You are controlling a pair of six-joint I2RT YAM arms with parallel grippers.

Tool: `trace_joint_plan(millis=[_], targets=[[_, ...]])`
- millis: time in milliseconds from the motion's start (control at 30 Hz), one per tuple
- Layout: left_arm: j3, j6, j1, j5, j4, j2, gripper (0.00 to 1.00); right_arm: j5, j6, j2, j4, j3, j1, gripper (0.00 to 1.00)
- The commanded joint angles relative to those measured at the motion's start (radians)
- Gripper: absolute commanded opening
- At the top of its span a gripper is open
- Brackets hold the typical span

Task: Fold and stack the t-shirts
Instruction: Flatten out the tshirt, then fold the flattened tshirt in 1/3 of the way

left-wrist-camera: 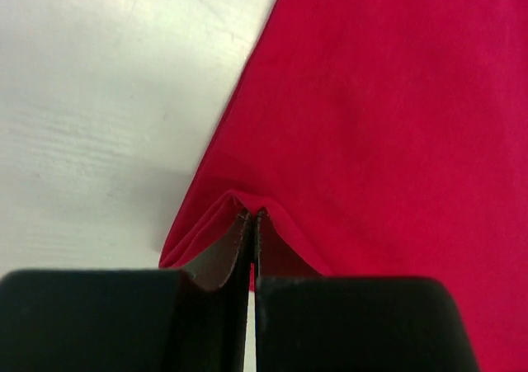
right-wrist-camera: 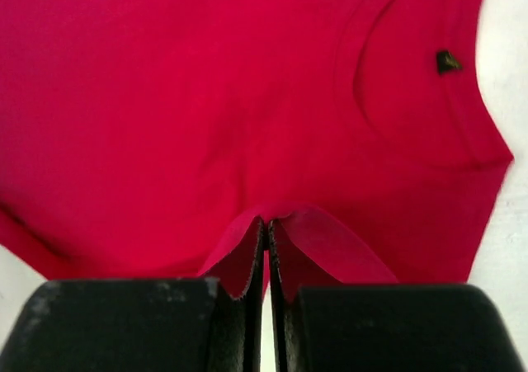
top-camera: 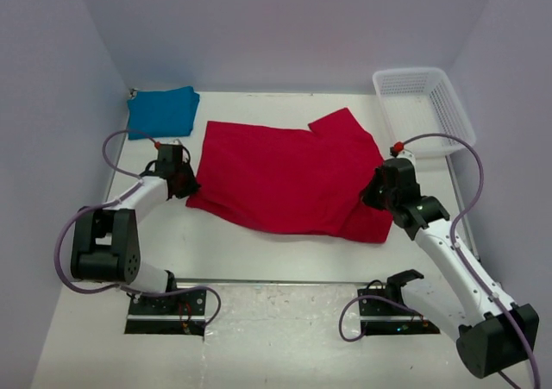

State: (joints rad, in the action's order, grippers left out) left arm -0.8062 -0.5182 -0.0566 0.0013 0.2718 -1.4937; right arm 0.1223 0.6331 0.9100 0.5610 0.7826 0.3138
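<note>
Now, left claw (left-wrist-camera: 252,217) and right claw (right-wrist-camera: 266,222) tight on red t-shirt (top-camera: 285,178), white basket (top-camera: 410,72) near.

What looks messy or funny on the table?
Only the red shirt: it lies slanted and spread out in the middle, a sleeve sticking out at its far edge. The blue shirt sits neatly folded in the far left corner. Nothing looks spilled or torn.

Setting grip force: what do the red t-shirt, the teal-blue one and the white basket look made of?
red t-shirt: soft matte cloth, likely cotton knit; it puckers and drapes where pinched.
teal-blue t-shirt: same matte cloth look, lying folded.
basket: white, seemingly rigid plastic; moulded open mesh walls.
</note>
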Motion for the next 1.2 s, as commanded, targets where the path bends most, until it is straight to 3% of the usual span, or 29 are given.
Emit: trace_joint_plan(millis=[0, 233, 533, 967, 1167], targets=[[0.076, -0.057, -0.008, -0.024, -0.003, 0.059, 0.0, 0.016, 0.069, 0.018, -0.006, -0.052, 0.011, 0.0], [0.133, -0.098, -0.012, -0.095, 0.033, 0.153, 0.0, 0.065, 0.134, -0.026, 0.04, -0.134, 0.083, 0.0], [0.058, -0.085, -0.022, -0.139, 0.055, 0.213, 0.0, 0.145, 0.189, -0.134, 0.102, -0.129, 0.097, 0.0], [-0.07, -0.051, -0.028, -0.118, 0.041, 0.145, 0.0, 0.232, 0.183, -0.287, 0.178, -0.075, 0.107, 0.0], [-0.116, -0.048, -0.031, -0.107, 0.029, 0.063, 0.0, 0.252, 0.163, -0.231, 0.174, -0.045, 0.107, 0.0]])
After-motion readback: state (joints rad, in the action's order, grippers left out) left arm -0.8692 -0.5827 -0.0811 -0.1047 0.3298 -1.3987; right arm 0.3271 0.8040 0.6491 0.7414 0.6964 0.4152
